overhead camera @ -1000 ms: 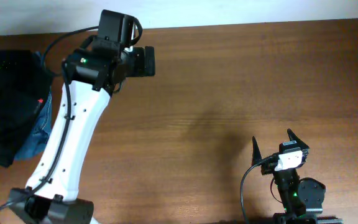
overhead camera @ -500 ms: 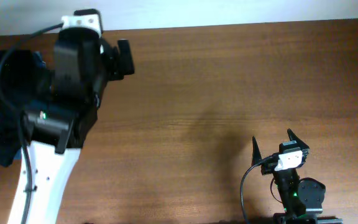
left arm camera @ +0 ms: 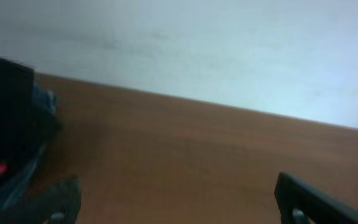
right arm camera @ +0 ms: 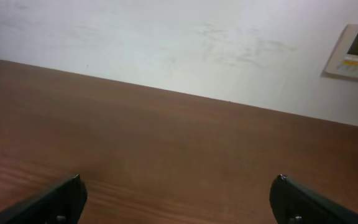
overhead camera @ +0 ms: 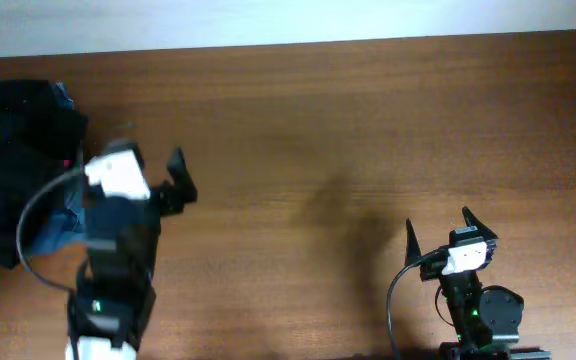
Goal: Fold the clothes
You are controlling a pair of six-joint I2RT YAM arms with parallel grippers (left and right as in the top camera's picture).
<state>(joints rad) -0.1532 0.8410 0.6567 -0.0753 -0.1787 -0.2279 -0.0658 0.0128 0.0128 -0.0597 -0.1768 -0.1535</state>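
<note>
A heap of dark clothes, black with some blue denim, lies at the table's left edge. It also shows at the left of the left wrist view. My left gripper is open and empty, high over the table at the left, just right of the heap, blurred by motion. In its own view its fingers are spread wide over bare wood. My right gripper is open and empty near the front right of the table. Its fingers are spread wide over bare wood.
The brown wooden table runs to a white wall at the back. A white wall panel shows at the right of the right wrist view.
My left arm has swung from the back of the table towards the front left, ending beside the clothes heap. The right arm has not moved.
</note>
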